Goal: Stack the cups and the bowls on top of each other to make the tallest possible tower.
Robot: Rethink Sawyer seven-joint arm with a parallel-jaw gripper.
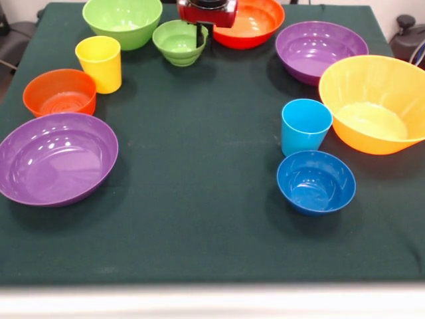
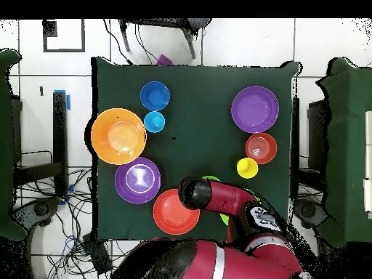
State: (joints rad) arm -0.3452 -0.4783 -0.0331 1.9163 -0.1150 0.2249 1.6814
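My gripper (image 1: 200, 33) hangs at the right rim of the small green bowl (image 1: 178, 42) at the table's back. Beside it sit the big green bowl (image 1: 123, 21) and a red-orange bowl (image 1: 257, 23). On the left are the yellow cup (image 1: 99, 63), a small red-orange bowl (image 1: 60, 93) and a purple bowl (image 1: 56, 158). On the right are a second purple bowl (image 1: 321, 50), the big orange bowl (image 1: 375, 103), the light blue cup (image 1: 305, 126) and the dark blue bowl (image 1: 315, 181). No tower is in view: each piece sits alone, mouth up.
A dark green cloth (image 1: 199, 219) covers the table. From above, the red arm (image 2: 218, 197) hides most of the small green bowl (image 2: 211, 179). Chairs and cables surround the table on the tiled floor.
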